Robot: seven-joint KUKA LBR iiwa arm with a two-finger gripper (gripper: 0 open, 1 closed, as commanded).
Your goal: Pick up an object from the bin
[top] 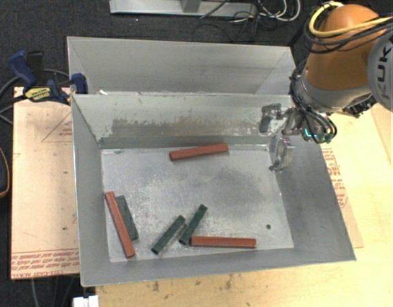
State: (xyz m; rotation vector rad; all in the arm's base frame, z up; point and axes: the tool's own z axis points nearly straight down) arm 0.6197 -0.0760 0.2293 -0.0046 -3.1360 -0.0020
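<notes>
Six flat bars lie scattered over the floor of the grey metal bin [184,69], and none is seen held. The gripper [280,151] hangs low by the bin's slanted wall on the arm's side, toward the far corner. Whether it is set wide or narrow cannot be told from this angle.

The step in hand is judged to be the approach, with no bar yet reached. The likeliest pick is the reddish-brown flat bar [198,152], probably of wood or plastic. It is the nearest to the gripper, out toward the bin's middle, with one end pointing roughly back at the gripper.

To do this well, the gripper would be carried away from the wall until it stands over the bar's middle. It would then be turned so that the closing runs across the narrow width, and lowered close to the floor. The far wall's foot lies just beside that bar, so clearance there should be watched.

The rest lie well apart from the gripper, toward the near side:
- a second reddish-brown bar [223,241]
- two dark green bars [193,224] close together
- farthest off, a third reddish-brown bar [120,224] with a dark green one [127,217] alongside
</notes>
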